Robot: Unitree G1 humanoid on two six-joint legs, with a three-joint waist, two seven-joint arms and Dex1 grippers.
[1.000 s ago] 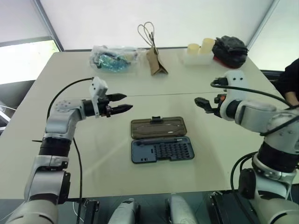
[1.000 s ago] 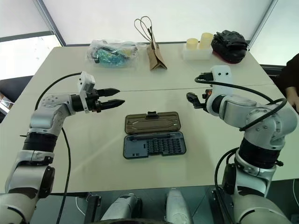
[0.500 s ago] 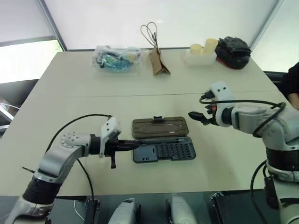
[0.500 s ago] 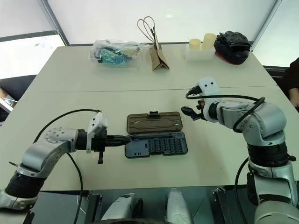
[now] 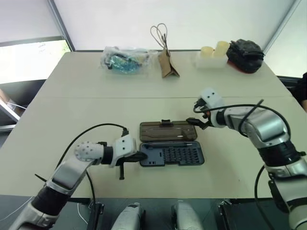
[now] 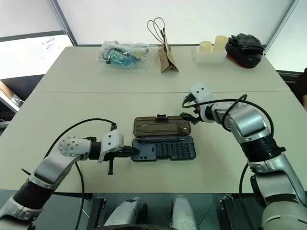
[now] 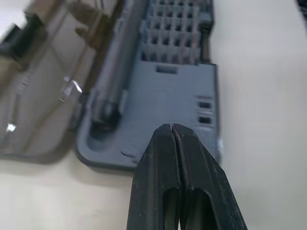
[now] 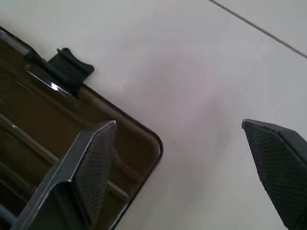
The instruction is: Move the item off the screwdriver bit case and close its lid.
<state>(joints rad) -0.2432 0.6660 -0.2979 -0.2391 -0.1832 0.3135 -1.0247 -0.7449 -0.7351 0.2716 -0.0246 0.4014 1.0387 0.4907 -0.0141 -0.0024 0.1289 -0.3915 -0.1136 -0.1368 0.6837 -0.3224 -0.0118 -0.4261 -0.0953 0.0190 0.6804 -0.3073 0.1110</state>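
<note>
The left tool (image 7: pixel 175 132), its two black fingers (image 7: pixel 156 177) pressed together, has its tip at the near end edge of the screwdriver bit case (image 7: pixel 177 91), whose tan-brown lid (image 7: pixel 43 91) lies open flat on the pale counter (image 7: pixel 268 96).

Both head views look forward and down over the whole table (image 5: pixel 72 96); each wrist view sits close over the open case (image 6: pixel 163 142); the right apparently above its far right corner.

Glossy brown plastic lid (image 5: pixel 167 130), matt grey plastic screwdriver bit case (image 5: pixel 172 155)
</note>
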